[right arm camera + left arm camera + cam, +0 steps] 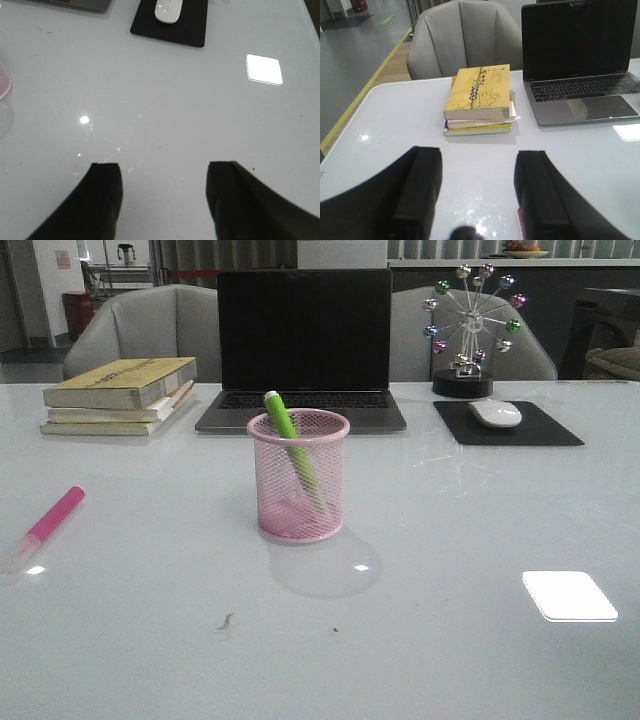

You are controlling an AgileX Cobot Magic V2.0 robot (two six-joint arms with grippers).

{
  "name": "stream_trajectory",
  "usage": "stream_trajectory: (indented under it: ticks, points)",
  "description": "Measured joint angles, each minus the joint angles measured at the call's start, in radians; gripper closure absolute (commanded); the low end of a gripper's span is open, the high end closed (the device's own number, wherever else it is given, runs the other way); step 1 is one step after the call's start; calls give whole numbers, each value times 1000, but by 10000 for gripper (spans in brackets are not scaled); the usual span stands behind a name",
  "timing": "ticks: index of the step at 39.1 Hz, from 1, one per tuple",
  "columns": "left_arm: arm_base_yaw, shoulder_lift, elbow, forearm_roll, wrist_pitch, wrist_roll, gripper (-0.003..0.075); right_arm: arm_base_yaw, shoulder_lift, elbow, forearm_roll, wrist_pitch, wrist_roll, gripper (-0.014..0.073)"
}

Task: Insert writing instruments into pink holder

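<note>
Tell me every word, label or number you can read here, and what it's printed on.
Nothing can be read with confidence.
Top yellow book: dark characters and a line drawing on the cover, too blurred to read.
Laptop: screen dark, key legends too small.
Green marker, pink marker, pink holder, mouse: no visible lettering.
</note>
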Motion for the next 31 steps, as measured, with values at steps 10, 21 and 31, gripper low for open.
stream_trajectory:
  ticks: [10,21,31]
  points:
    - [0,11,-52,0,18,0,316,0,0,0,0,-10,0,106]
    - [-11,170,-247,-12,199,0,316,0,0,0,0,-11,0,106]
    - [-81,399,-401,-20,353,0,316,0,0,0,0,-12,0,106]
